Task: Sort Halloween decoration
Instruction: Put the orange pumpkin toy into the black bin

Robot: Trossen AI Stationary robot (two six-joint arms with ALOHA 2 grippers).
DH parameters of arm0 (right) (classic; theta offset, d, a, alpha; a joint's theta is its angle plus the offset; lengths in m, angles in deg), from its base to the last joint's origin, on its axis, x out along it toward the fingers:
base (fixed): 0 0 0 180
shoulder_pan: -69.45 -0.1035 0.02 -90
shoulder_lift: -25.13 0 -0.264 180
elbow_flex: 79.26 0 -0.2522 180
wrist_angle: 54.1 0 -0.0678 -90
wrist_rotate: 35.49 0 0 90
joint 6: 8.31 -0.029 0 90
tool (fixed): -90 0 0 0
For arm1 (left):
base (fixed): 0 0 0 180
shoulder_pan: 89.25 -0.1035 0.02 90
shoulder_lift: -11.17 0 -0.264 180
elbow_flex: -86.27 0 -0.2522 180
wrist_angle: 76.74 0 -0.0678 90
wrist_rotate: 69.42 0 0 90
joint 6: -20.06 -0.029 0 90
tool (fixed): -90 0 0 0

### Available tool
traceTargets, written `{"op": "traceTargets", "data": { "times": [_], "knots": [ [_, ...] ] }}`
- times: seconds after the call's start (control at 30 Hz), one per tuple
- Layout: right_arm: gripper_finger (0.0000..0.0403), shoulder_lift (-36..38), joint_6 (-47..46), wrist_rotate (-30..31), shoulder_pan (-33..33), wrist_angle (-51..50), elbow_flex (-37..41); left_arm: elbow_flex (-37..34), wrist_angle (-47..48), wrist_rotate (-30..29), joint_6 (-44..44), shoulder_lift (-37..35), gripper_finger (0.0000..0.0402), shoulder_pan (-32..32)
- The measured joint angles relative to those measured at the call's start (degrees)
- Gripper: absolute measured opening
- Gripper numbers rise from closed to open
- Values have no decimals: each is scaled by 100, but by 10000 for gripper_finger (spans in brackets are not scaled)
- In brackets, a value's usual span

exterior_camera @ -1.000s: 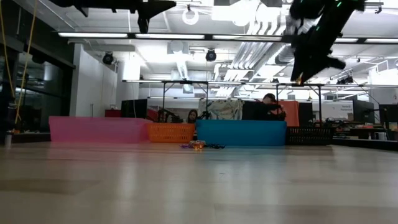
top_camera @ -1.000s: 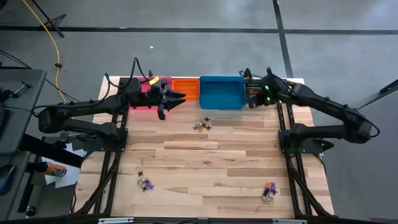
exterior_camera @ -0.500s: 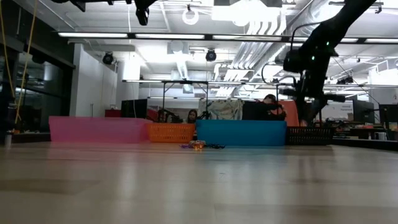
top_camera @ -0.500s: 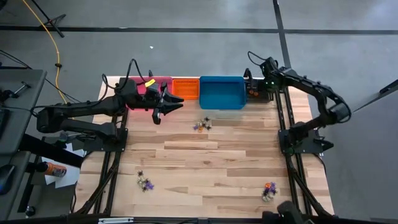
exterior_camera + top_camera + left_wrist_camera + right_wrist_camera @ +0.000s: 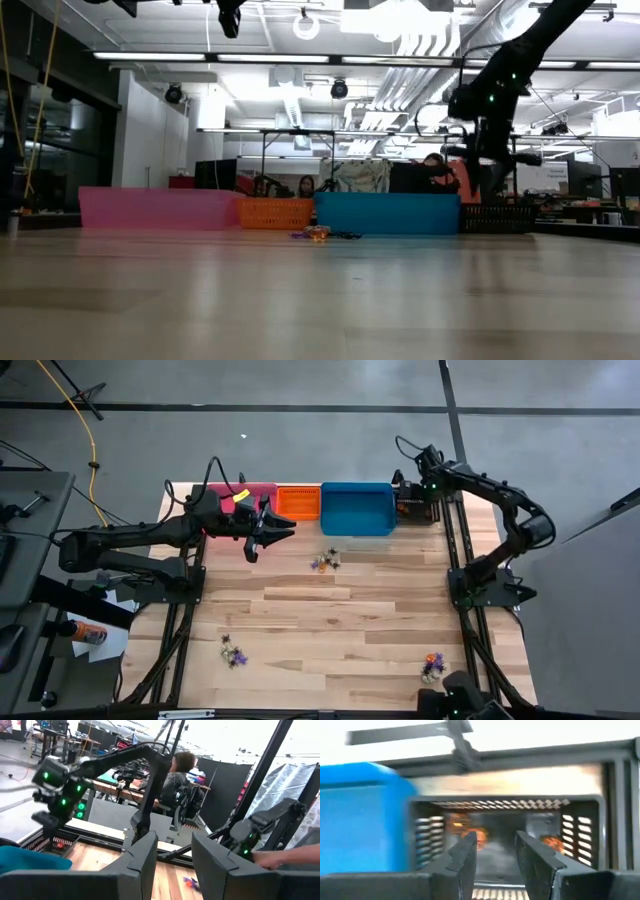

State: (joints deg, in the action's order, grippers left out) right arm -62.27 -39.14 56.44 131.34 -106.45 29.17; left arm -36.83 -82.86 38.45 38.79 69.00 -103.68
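The Halloween decoration lies in three small clusters of purple, orange, black and pale trinkets on the wooden table: one [image 5: 325,560] just near of the blue bin, one [image 5: 233,653] near-left, one [image 5: 432,665] near-right. Orange trinkets [image 5: 470,834] also lie on the floor of the black slotted bin [image 5: 420,510]. My right gripper [image 5: 408,502] [image 5: 494,852] hangs open over that bin, fingers pointing down into it, nothing between them. My left gripper [image 5: 283,528] [image 5: 174,865] is open and empty, held high in front of the pink and orange bins.
Along the far edge stand a pink bin [image 5: 240,493], an orange bin [image 5: 298,502], a blue bin [image 5: 357,510] and the black bin [image 5: 497,215]. Bare wood fills the table's middle and near part. People sit at desks beyond the table [image 5: 175,780].
My right arm has folded back, and its gripper has come down from high above the table's far-right part to just over the black bin. My left gripper has shifted a little toward the near edge. The trinket clusters on the table lie as before.
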Motion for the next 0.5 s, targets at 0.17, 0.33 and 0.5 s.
{"op": "traceTargets", "data": {
  "times": [0.17,0.33,0.5],
  "knots": [
    [130,506,736,-978,-68,-134,-527,0,-2,-4,-36,0,108,-28],
    [130,1381,1337,-1620,-644,-130,-593,0,184,-8,-30,-54,108,-49],
    [117,2361,1403,-1947,-1813,420,-7,7,519,-13,-33,-212,108,-185]
  ]
}}
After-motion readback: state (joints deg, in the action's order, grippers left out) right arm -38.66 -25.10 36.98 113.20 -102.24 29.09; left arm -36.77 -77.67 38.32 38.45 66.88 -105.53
